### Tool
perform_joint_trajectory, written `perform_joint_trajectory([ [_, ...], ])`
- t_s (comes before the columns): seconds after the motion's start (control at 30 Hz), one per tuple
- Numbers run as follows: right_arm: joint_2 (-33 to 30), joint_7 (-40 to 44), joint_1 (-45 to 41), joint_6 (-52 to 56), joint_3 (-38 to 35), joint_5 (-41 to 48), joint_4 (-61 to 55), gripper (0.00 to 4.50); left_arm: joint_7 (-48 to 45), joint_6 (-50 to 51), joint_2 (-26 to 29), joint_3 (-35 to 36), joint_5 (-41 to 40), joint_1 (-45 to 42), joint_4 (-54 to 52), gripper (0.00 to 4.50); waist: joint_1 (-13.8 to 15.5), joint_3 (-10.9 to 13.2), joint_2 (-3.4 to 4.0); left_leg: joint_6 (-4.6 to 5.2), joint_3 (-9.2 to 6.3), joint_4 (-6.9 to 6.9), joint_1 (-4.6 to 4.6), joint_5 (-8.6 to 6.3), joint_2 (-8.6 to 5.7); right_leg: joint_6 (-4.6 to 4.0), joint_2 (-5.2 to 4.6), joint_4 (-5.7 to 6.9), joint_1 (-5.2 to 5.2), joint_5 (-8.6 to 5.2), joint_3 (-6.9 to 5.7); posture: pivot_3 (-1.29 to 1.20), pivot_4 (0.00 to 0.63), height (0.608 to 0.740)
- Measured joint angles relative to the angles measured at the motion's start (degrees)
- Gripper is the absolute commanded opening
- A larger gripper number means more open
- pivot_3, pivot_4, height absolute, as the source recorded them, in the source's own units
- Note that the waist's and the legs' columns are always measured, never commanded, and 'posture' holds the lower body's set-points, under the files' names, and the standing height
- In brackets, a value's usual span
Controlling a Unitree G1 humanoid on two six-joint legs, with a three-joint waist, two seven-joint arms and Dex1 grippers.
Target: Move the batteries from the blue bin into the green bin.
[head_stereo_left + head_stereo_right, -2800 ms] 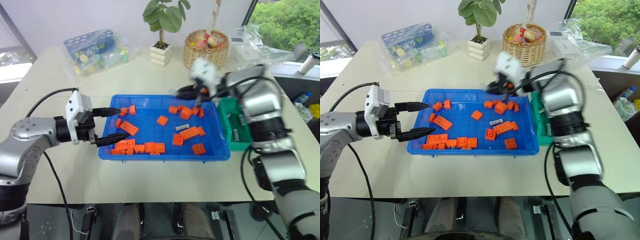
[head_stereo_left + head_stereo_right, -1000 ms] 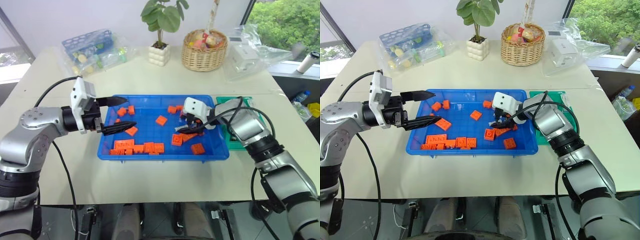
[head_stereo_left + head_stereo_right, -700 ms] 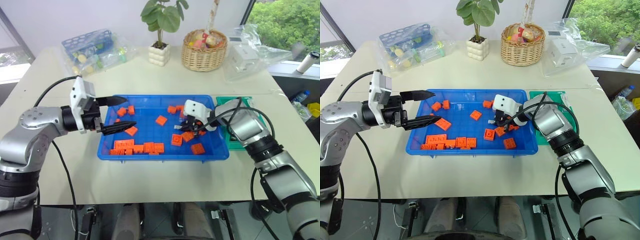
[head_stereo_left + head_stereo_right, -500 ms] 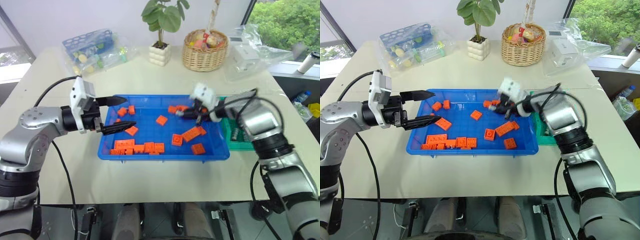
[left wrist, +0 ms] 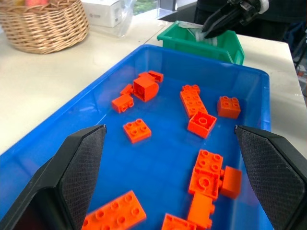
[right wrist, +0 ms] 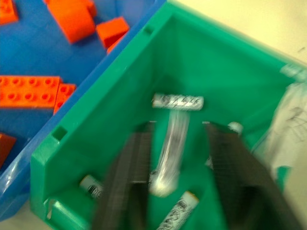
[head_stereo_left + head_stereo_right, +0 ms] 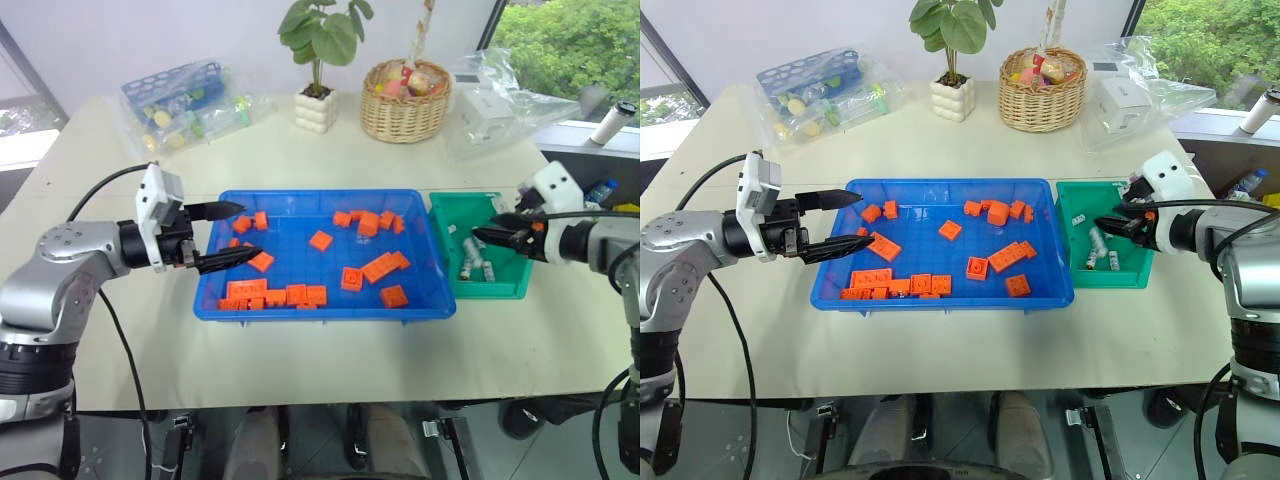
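Observation:
The blue bin [image 7: 232, 308] sits mid-table and holds several orange toy bricks [image 7: 382, 267]. To its right stands the green bin [image 7: 447, 213] with several batteries [image 7: 468, 250] inside. My right gripper [image 7: 478, 233] hovers over the green bin, open. In the right wrist view a blurred battery [image 6: 169, 153] shows between its fingers [image 6: 127, 182], apart from both, with another battery [image 6: 177, 101] lying beyond it. My left gripper [image 7: 255, 230] is open and empty, over the blue bin's left end.
At the back of the table stand a potted plant [image 7: 322, 60], a wicker basket [image 7: 408, 95], a clear-wrapped blue rack of tubes [image 7: 185, 95] and plastic bags [image 7: 500, 95]. Bare tabletop lies in front of both bins.
My right gripper shut on a battery in the blue bin, swung right over the green bin and opened, letting the battery go. The left gripper has stayed put.

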Motion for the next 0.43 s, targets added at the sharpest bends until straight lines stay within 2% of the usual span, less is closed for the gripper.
perform_joint_trajectory([
  [0.07, -0.7, 0.5, 0.3, -2.6, -0.6, 0.6, 0.7, 2.33, -0.3, -0.2, 0.2, 0.0, 0.4, -0.4, 1.1, 4.5, 0.1, 0.0, 0.01, 0.0, 0.01, -0.02, -0.03, 0.0, -0.01, 0.01, 0.0, -0.02, -0.02, -0.01, 0.0, 0.0, 0.15, 0.736],
  [0.17, -4.5, 5.4, 3.3, -8.8, -4.2, 2.7, 3.5, 2.33, -0.9, -0.8, 1.3, 0.4, 0.9, -0.3, 2.7, 4.5, 0.6, 0.0, -0.01, 0.03, 0.01, -0.01, -0.07, -0.02, -0.06, 0.05, -0.04, -0.04, -0.01, -0.03, 0.0, 0.0, 0.15, 0.736],
  [0.3, -13.0, 20.2, 11.5, -21.7, -11.6, 5.7, 11.0, 2.33, -2.5, -1.5, 5.9, 4.5, 1.1, 1.9, 5.6, 4.5, 1.1, 0.0, -0.01, 0.05, 0.05, 0.01, -0.02, -0.03, -0.04, 0.04, -0.06, -0.11, 0.01, -0.04, 0.0, 0.0, 0.15, 0.736],
  [0.37, -14.4, 23.1, 12.9, -24.4, -13.2, 5.9, 13.7, 2.33, -2.9, -1.8, 7.2, 5.6, 1.4, 2.5, 6.6, 4.5, 1.1, 0.0, -0.02, 0.05, 0.05, 0.02, 0.02, -0.03, -0.01, -0.01, -0.05, -0.11, 0.05, -0.06, 0.0, 0.0, 0.15, 0.736],
  [0.43, -17.2, 28.8, 15.1, -30.6, -15.0, 5.9, 21.5, 2.33, -4.3, -3.1, 10.0, 8.1, 2.2, 4.6, 9.1, 4.5, 1.0, 0.0, -0.01, 0.04, 0.09, 0.03, 0.07, -0.04, 0.01, -0.19, -0.08, -0.11, 0.06, -0.16, 0.01, 0.0, 0.15, 0.736],
])
